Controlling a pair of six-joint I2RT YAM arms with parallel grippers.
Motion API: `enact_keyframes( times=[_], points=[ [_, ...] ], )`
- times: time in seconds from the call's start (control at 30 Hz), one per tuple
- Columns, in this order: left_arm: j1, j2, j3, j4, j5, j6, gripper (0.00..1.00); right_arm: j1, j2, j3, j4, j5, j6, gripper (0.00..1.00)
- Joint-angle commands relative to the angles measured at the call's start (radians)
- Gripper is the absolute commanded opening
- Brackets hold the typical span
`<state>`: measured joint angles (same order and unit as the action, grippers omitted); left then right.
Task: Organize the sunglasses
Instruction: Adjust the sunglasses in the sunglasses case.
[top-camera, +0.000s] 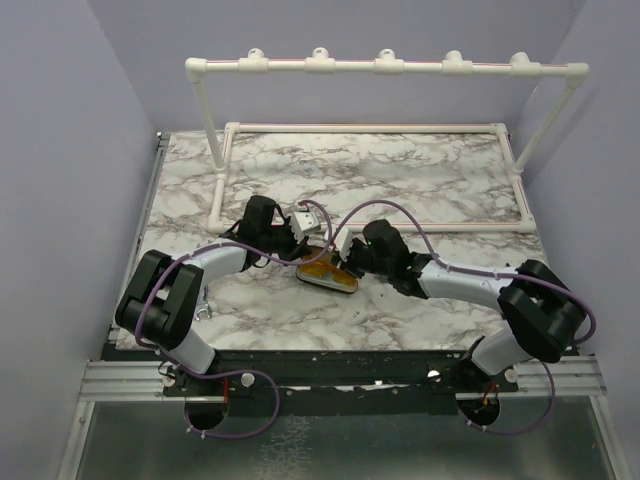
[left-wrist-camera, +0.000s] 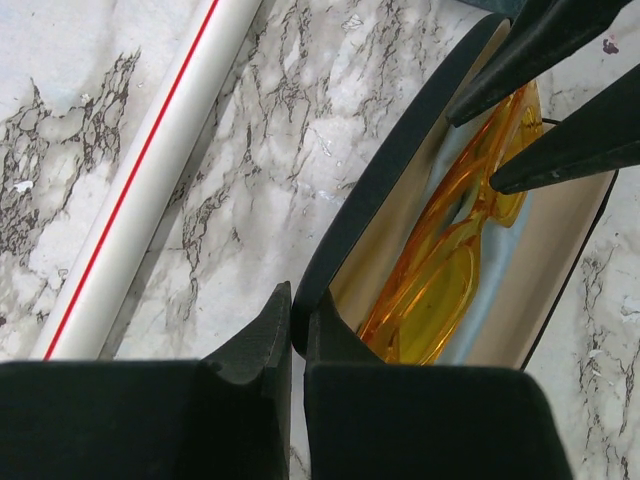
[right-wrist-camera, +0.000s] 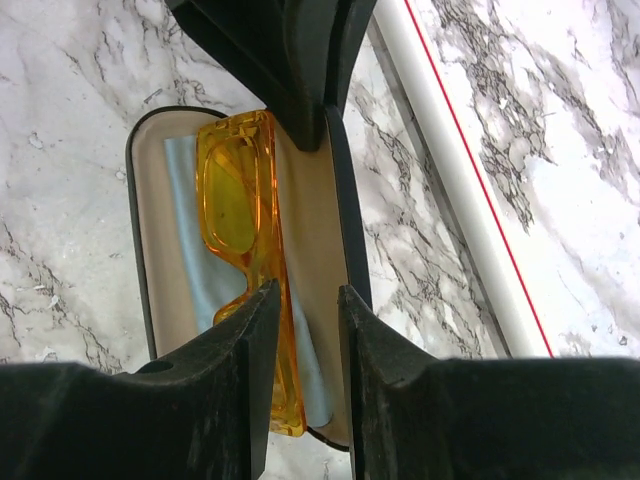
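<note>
The yellow sunglasses (right-wrist-camera: 240, 215) are laid inside the open black case (right-wrist-camera: 150, 260), with their long axis set along its length. The right gripper (right-wrist-camera: 308, 295) is held directly over their near end (the nearer arm), its jaws narrowly parted and gripping nothing. The case's rim is pinched by the left gripper (left-wrist-camera: 298, 300).

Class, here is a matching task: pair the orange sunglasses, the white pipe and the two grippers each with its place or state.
1. orange sunglasses
2. white pipe
3. left gripper
4. right gripper

A. jaws apart
B. lying in the open black case
C. jaws shut on the case rim
D. on the marble table, beside the case

Pairs: 1-B, 2-D, 3-C, 4-A
</note>
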<state>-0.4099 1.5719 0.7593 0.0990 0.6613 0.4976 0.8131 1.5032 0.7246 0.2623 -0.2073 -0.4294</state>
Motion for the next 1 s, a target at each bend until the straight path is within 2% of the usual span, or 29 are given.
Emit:
enact_keyframes(
  times=[0.0,0.3,0.53,0.8,0.97],
  points=[
    [-0.011,-0.003,0.012,-0.031,0.033,0.029,0.0,-0.006,0.012,-0.007,-0.017,-0.01,0.039,0.34],
    [-0.011,0.0,0.014,-0.033,0.03,0.029,0.0,-0.034,0.044,0.0,-0.007,-0.049,0.112,0.33],
    [-0.015,-0.014,0.002,-0.032,0.027,0.037,0.0,-0.032,0.14,0.027,0.067,-0.059,0.138,0.25],
    [-0.018,-0.013,0.002,-0.03,0.02,0.036,0.0,-0.033,0.177,0.034,0.055,-0.093,0.137,0.24],
    [-0.019,-0.013,0.002,-0.03,0.02,0.036,0.0,-0.033,0.138,0.037,0.043,-0.074,0.148,0.24]
  ],
)
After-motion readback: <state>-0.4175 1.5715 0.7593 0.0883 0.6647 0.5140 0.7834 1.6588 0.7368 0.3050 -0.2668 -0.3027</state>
